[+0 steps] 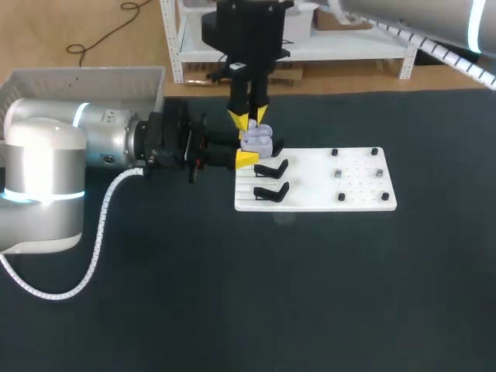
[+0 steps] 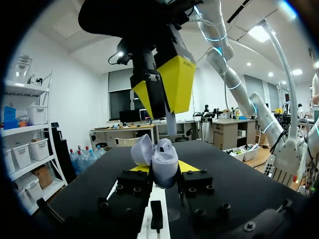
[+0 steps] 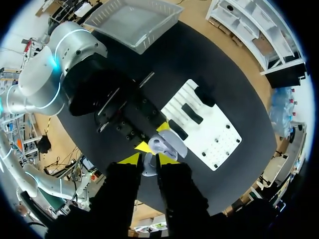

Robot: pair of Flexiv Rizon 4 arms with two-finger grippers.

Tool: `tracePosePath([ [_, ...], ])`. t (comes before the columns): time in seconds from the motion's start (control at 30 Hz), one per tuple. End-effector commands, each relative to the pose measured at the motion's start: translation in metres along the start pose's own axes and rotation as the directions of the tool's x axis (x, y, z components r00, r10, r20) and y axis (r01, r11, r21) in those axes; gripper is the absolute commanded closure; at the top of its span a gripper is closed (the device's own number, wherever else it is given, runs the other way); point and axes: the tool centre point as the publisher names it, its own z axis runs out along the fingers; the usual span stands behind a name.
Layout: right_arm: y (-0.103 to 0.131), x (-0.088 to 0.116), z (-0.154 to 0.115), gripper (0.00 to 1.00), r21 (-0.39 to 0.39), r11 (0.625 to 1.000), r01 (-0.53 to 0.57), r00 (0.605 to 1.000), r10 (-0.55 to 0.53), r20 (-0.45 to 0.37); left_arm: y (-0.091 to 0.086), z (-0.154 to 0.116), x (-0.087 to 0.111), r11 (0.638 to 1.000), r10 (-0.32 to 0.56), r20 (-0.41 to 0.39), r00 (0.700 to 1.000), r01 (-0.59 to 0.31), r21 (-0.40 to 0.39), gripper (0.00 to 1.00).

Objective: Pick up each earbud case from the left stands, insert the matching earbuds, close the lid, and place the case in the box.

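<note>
One dark surface (image 1: 325,287) carries a white board (image 1: 364,198); three black stands (image 1: 271,169) sit at the board's left side and small pegs (image 1: 341,197) at its right; a white box (image 1: 85,81) sits at the far left. The left end effector (image 2: 163,169) grips a pale lilac earbud case (image 1: 258,142), lid open, above the board's left end; the right end effector (image 3: 148,160), directly above the case, is pinched on a small pale earbud (image 3: 148,167).

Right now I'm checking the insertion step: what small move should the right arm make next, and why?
Probably lower the right gripper slightly, straight down: the left gripper holds the earbud case open-lidded, and a pale piece under the right one hangs right over it.
</note>
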Motion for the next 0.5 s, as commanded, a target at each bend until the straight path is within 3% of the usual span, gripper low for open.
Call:
tracePosePath([
  [0.03, -0.0014, -0.0016, 0.003, 1.0, -0.002, 1.0, -0.001, 1.0, 0.001, -0.006, -0.0003, 0.0, 0.0009, 1.0, 0.003, 0.002, 1.0, -0.003, -0.002, 1.0],
  [0.5, -0.0051, -0.0032, 0.012, 1.0, -0.001, 1.0, -0.018, 1.0, 0.018, -0.016, -0.0003, 0.0, 0.0009, 1.0, 0.003, 0.002, 1.0, -0.003, -0.002, 1.0],
])
